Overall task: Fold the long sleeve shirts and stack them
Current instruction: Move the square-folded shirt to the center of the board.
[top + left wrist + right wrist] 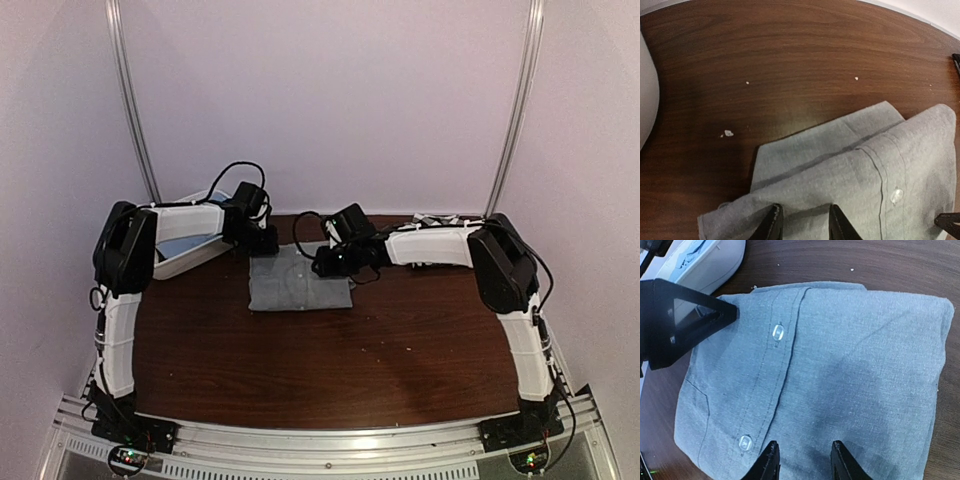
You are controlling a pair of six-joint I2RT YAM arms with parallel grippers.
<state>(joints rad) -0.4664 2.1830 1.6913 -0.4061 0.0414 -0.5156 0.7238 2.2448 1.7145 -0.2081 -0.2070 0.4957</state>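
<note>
Grey shirt (298, 281) is lying folded flat on the table (400, 350), far of centre, just right of the white tub (195, 258). Left gripper (805, 224) is sitting at the shirt's far-left corner with jaws parted over the cloth. Right gripper (802, 460) is sitting over its right half, jaws likewise parted, cloth showing in the gap.

Arms reaching inward, left end effector (805, 209) jaws parted, right end effector (804, 445) jaws parted
</note>
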